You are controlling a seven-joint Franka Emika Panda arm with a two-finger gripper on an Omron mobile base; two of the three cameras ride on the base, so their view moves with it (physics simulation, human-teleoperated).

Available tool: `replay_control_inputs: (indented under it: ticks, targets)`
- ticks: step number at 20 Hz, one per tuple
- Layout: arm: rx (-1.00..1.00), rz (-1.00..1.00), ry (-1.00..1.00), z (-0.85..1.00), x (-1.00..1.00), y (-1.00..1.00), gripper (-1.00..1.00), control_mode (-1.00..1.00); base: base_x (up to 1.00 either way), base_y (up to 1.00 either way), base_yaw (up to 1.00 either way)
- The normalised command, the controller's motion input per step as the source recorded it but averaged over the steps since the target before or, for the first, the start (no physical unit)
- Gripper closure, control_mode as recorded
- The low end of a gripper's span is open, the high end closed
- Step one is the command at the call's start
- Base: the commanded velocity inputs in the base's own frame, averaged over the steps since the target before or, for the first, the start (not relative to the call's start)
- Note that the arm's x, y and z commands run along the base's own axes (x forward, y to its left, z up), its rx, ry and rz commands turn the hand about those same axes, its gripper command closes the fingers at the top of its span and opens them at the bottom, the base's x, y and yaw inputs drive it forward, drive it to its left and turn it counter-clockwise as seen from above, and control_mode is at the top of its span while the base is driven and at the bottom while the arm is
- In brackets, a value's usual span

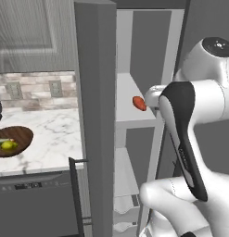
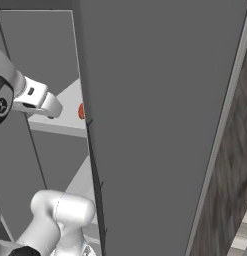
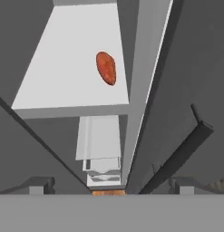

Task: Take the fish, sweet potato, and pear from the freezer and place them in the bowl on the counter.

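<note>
The tool (image 3: 111,186) has its 2 fingers (image 3: 38,185) spread wide apart with nothing between them, hanging in front of the open freezer (image 1: 95,92). Beyond it, the sweet potato (image 3: 106,67) lies alone on a white shelf (image 3: 63,77) inside, near the shelf's right edge, apart from the tool. Farther left, on the tabletop (image 1: 51,139), the bowl (image 1: 18,134) holds the pear (image 1: 8,145) and the fish (image 1: 2,140).
</note>
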Motion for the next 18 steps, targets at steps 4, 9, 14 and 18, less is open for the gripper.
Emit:
replay_control_inputs:
  ticks: [4,9,14,18]
  targets:
    - [-0.05,0.00,0.00,0.00,0.33,0.00,-1.00,-1.00,0.00,0.00,0.00]
    - [-0.04,0.00,0.00,0.00,0.11,0.02,-1.00,-1.00,0.00,0.00,0.00]
    - [-0.03,0.00,0.00,0.00,0.13,0.00,-1.00,-1.00,0.00,0.00,0.00]
    - [-0.04,0.00,0.00,-0.20,0.41,0.04,-1.00,-1.00,0.00,0.00,0.00]
